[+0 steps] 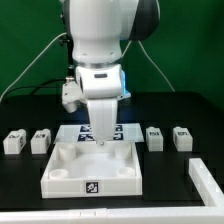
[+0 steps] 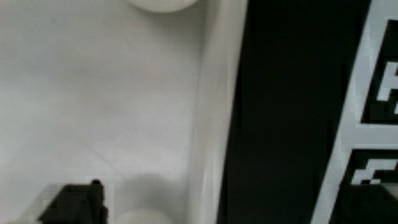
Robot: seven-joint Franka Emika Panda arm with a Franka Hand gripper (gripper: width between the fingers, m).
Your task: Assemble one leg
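Four legs stand on the black table, each a small white block with a tag. Two are at the exterior view's left [image 1: 14,142] [image 1: 40,141] and two at its right [image 1: 155,138] [image 1: 181,136]. The large white tray [image 1: 70,168] with round corner sockets lies in the middle. My gripper [image 1: 100,140] hangs low over the tray's far edge and holds nothing. The wrist view shows the tray's floor [image 2: 107,110], two corner sockets [image 2: 164,4] and one dark fingertip [image 2: 75,203] standing far off centre. The other finger is at the lower right, over the marker board.
The marker board [image 1: 122,130] lies just behind the tray and also shows in the wrist view [image 2: 374,100]. A strip of black table [image 2: 285,120] separates it from the tray's rim. Another white part [image 1: 207,182] lies at the exterior view's lower right.
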